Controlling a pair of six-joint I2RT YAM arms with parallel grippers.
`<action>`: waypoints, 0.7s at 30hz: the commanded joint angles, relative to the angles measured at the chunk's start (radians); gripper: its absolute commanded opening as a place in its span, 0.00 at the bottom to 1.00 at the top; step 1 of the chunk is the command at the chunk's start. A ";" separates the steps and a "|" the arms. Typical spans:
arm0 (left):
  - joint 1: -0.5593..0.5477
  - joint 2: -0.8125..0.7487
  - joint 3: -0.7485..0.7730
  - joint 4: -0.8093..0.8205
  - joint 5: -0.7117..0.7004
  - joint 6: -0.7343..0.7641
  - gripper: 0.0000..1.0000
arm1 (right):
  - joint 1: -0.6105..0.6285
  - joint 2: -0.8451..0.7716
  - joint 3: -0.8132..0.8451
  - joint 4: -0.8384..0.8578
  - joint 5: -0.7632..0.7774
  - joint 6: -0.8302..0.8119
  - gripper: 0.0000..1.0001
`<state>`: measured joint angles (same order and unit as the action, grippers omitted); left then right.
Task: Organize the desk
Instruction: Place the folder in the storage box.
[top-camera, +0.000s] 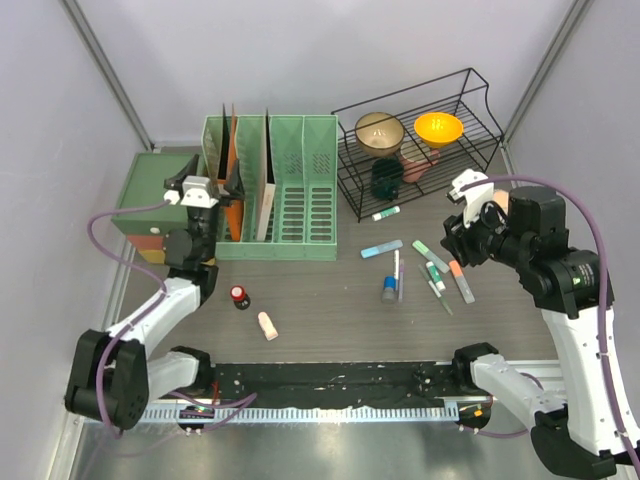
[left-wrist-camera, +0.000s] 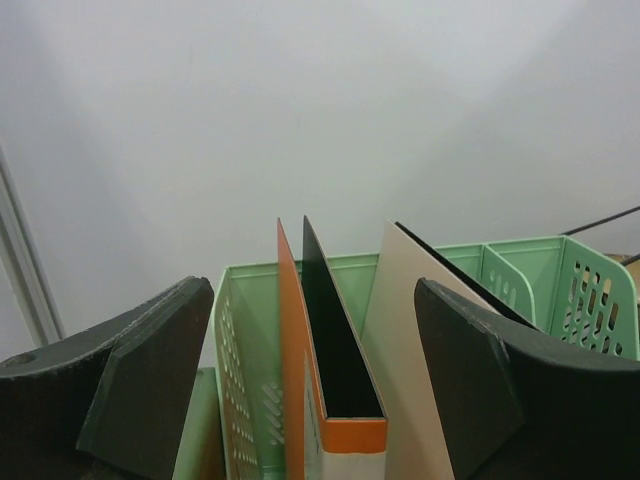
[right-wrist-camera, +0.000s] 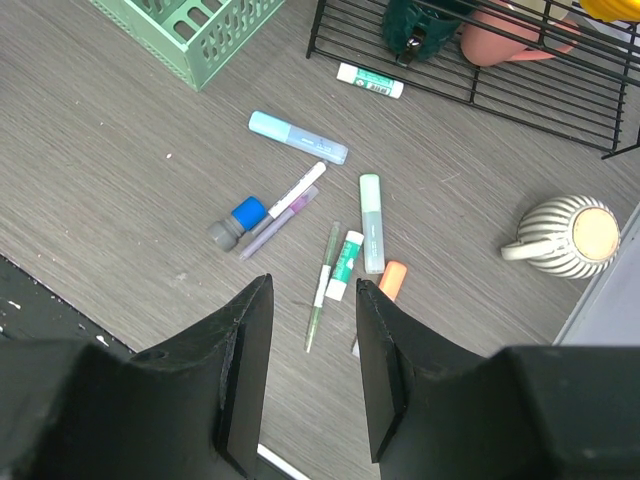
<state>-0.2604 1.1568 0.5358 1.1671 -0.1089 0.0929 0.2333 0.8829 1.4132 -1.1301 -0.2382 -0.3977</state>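
A: Top external view first: where is the desk (top-camera: 330, 310), and how does it look?
B: It fills the booth floor, a dark grey-brown wood-grain top with a black rail along its near edge. Not tidy yet, I'd judge: markers and pens (top-camera: 425, 265) lie loose right of centre, and a small red-capped bottle (top-camera: 239, 296) stands left of centre.
A: And the green file rack (top-camera: 300, 200)?
B: Upright at the far edge, left of the black wire rack (top-camera: 345, 190) that holds bowls. An orange folder (top-camera: 233, 170) stands in its leftmost slot.
A: Why is the left gripper (left-wrist-camera: 312, 310) there?
B: It hangs just above that folder with its fingers spread wide and nothing between them. I'd guess it is placed to work the slots.
A: The right gripper (right-wrist-camera: 312, 300)?
B: Above the pens, jaws partly apart and empty. It is well placed to pick one.
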 joint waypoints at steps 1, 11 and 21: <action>0.003 -0.112 0.064 -0.064 -0.023 0.031 0.90 | -0.002 -0.015 -0.005 0.027 -0.009 -0.012 0.43; 0.004 -0.264 0.271 -0.599 -0.104 0.053 1.00 | -0.002 0.030 -0.010 0.065 0.011 0.014 0.45; 0.004 -0.339 0.531 -1.131 0.055 0.062 1.00 | -0.003 0.094 -0.063 0.145 0.100 0.051 0.80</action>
<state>-0.2596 0.8581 0.9390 0.3317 -0.1589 0.1440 0.2333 0.9699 1.3705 -1.0611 -0.1879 -0.3748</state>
